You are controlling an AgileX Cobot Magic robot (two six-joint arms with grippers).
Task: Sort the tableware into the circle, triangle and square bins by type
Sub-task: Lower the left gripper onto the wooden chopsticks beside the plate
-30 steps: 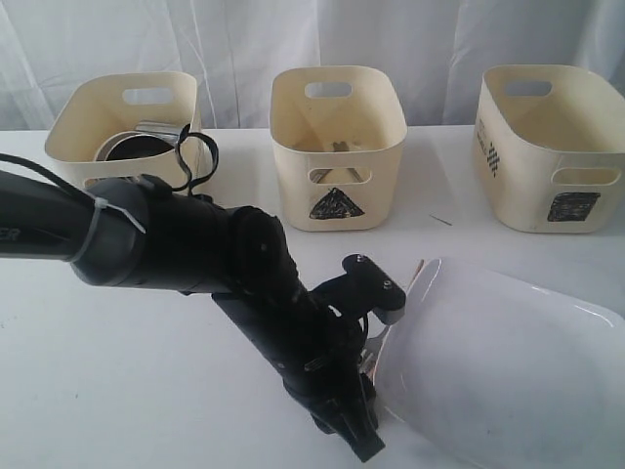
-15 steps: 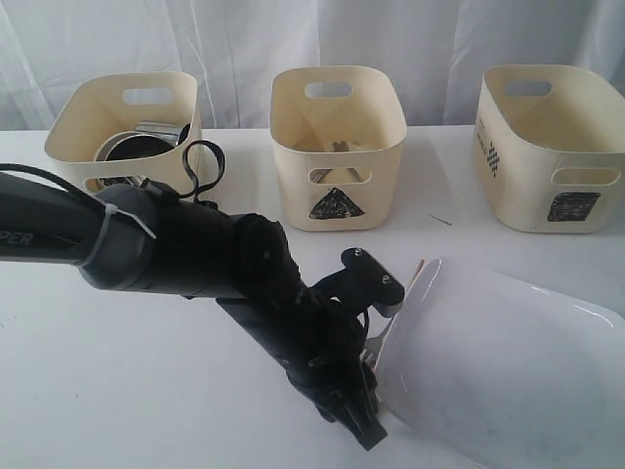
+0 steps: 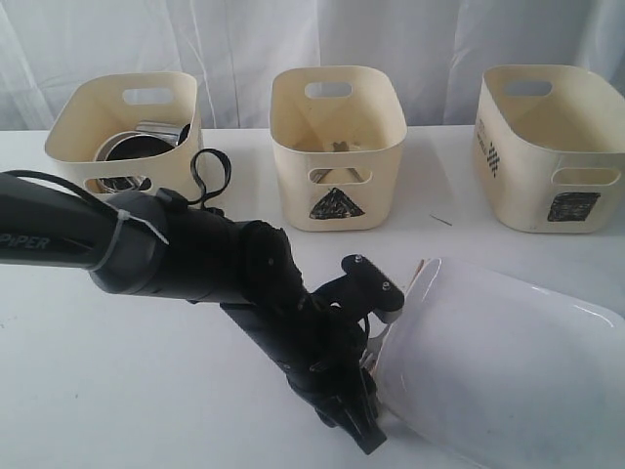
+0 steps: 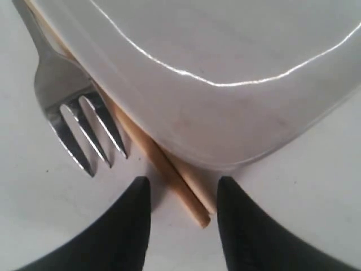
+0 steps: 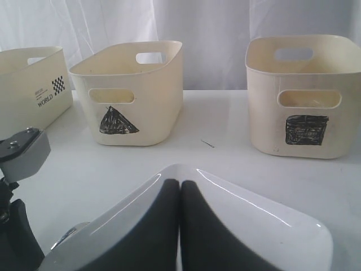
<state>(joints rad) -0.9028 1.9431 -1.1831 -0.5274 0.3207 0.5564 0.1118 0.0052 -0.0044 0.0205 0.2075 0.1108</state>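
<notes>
The large white squarish plate [image 3: 498, 371] [image 5: 259, 226] lies at the front right. Its left edge overlies the wooden chopsticks [image 4: 169, 172] and the metal fork [image 4: 79, 113]. My left gripper [image 3: 363, 418] [image 4: 183, 186] is down at that edge, open, with the chopstick ends between its fingers and neither pad touching them. My right gripper [image 5: 180, 183] is shut well above the table with nothing in it, and it is outside the exterior view. A steel mug [image 3: 132, 147] sits in the left bin [image 3: 98, 112], whose mark my arm hides. The triangle bin [image 3: 337, 147] [image 5: 130, 96] and the square bin [image 3: 552, 147] [image 5: 299, 96] stand at the back.
The three bins line the back of the white table, in front of a white curtain. My left arm [image 3: 176, 254] lies diagonally across the table's middle, with a cable loop [image 3: 210, 176] by the left bin. A small dark sliver [image 3: 441, 221] lies between the triangle and square bins.
My left arm has shifted a little. Its gripper has stayed at the plate's left edge. The plate and the bins have not moved.
</notes>
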